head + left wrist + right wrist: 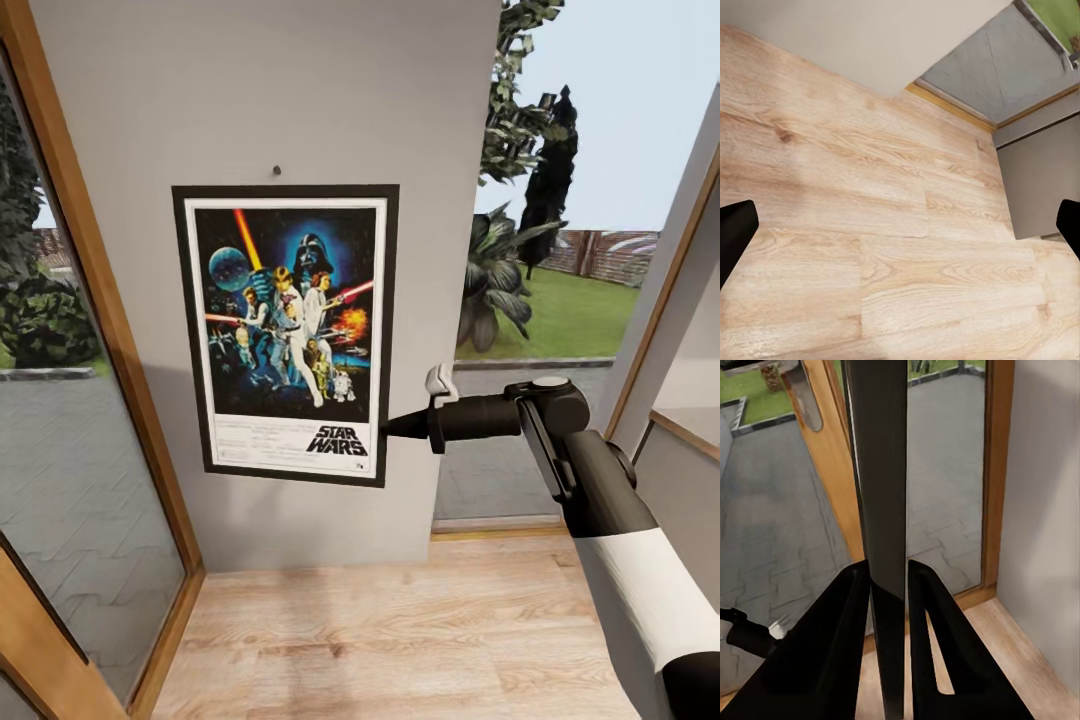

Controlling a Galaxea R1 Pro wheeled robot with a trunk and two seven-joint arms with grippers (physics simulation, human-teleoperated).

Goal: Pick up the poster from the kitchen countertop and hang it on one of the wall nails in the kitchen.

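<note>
Head view: I have the poster (288, 335) held in front of the light-grey wall (250, 90), upright, its top edge just below a wall nail (277, 170). My right gripper (393, 426) reaches in from the side and its jaws pinch the poster's lower right edge. From my right wrist, the black frame (886, 510) runs between both fingers (840, 645). My left gripper (900, 225) hangs over the wooden floor (870, 225), jaws spread wide.
</note>
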